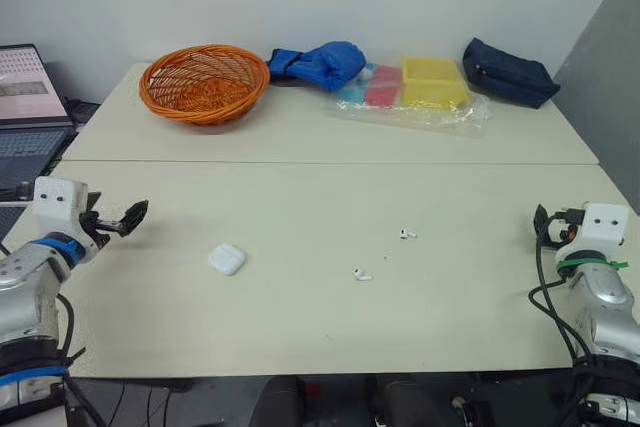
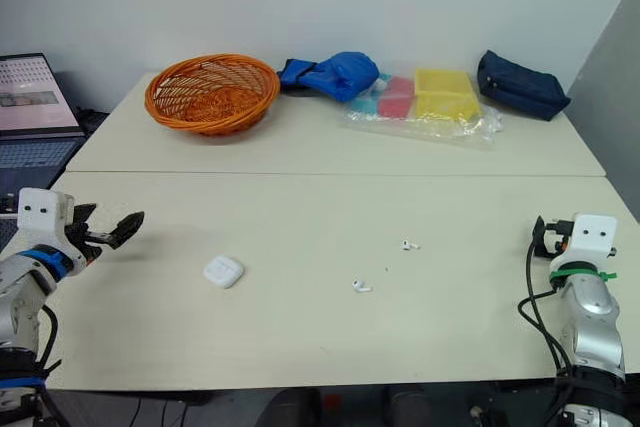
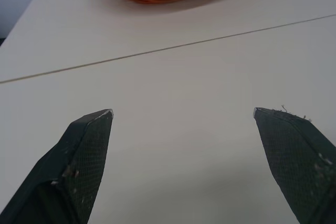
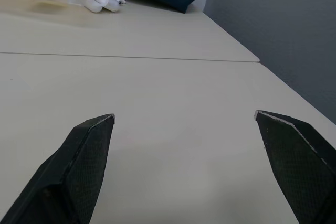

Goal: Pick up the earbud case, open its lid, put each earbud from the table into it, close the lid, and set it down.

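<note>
Pickup first: bring left gripper, fingers spread wide, squarely over earbud case, then pinch its sides; right gripper spread too, empty.

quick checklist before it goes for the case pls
1. case lying flat on the table, shut: ok
2. left gripper jaws open, nothing held: ok
3. right gripper jaws open, nothing held: ok
4. both earbuds loose on the table, apart from the case: ok
5. nothing lying between left gripper and case: ok
6. hinge side of the case known: cannot tell
</note>
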